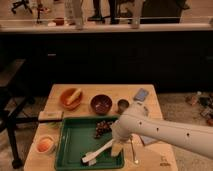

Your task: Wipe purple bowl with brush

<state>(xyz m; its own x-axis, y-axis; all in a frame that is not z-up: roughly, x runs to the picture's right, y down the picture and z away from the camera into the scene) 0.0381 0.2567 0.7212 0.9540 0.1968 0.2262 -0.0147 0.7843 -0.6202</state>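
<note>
1. No legible txt, brand, no. or sign is made out anywhere in the camera view.
2. A small dark mark [163, 161] is spotted at the near-right corner of the table [112, 91]. It may be printing, but it can't be read.
3. A row of dark dots is seen along the white arm [165, 131]. No lettering is made out on it.
4. The gripper [117, 148] is found low over the green tray [65, 150], at the upper end of the brush [100, 151] handle. No label can be read on gripper, brush or tray.
</note>
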